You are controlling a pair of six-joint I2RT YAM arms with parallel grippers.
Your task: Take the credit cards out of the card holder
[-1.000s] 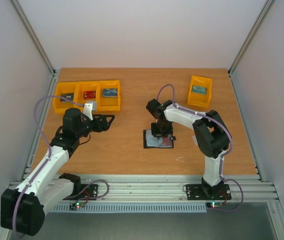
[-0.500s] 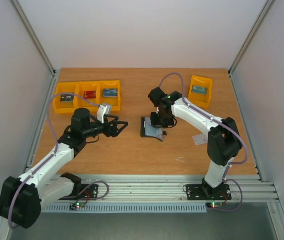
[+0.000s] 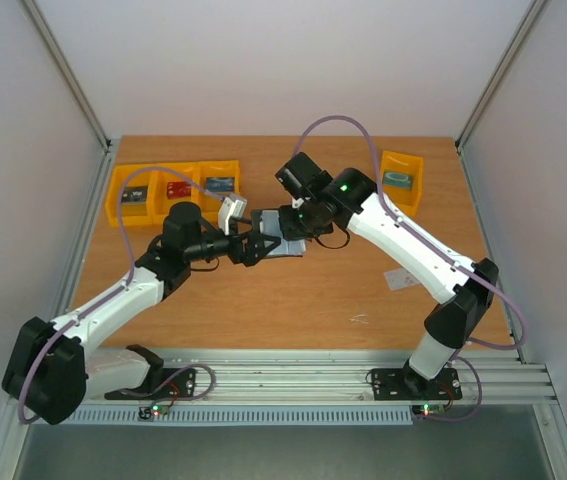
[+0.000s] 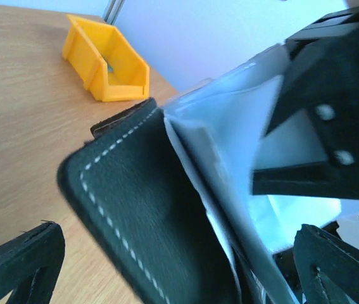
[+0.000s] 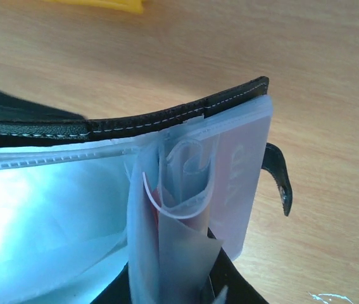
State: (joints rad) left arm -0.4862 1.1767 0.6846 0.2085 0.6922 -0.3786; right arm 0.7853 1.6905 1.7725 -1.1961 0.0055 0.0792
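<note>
Counts first.
- Two white-and-black robot arms, left arm [image 3: 113, 300] and right arm [image 3: 413, 250], both reaching in to meet over the middle of the brown wooden worktop [image 3: 293, 310].
- One black stitched bi-fold card holder with clear plastic sleeves [image 3: 285, 246]. It is held up off the worktop between the two arms, open, with the sleeves fanned out.
- Four yellow plastic bins: three joined in a row at the far left [image 3: 176, 188] and one alone at the far right [image 3: 400, 182]. Each holds one small flat item, too small to identify.
- One small pale slip [image 3: 400, 278] lies flat on the worktop beside the right arm. I cannot tell what it is.

Jaws.
- The right jaws are clenched on the card holder's sleeve side and carry it.
- The left jaws are spread wide. The left wrist view shows one tip low in each corner, with the holder's black outer flap between them and touching neither.

Cards.
- Only faint pale marks and no card show in the see-through end sleeve, just inside the stitched edge.
- A thin red sliver [image 5: 156, 192] shows deeper between the curled sleeves. It may be a card, but most of it is hidden.
- The small black tab [image 5: 279, 177] hangs off the holder's side.

Hard to see.
- Glare washes out the sleeves on the left of the right wrist view.
- The left wrist view is blurred close up.
- From above, the arms cover most of the holder.
</note>
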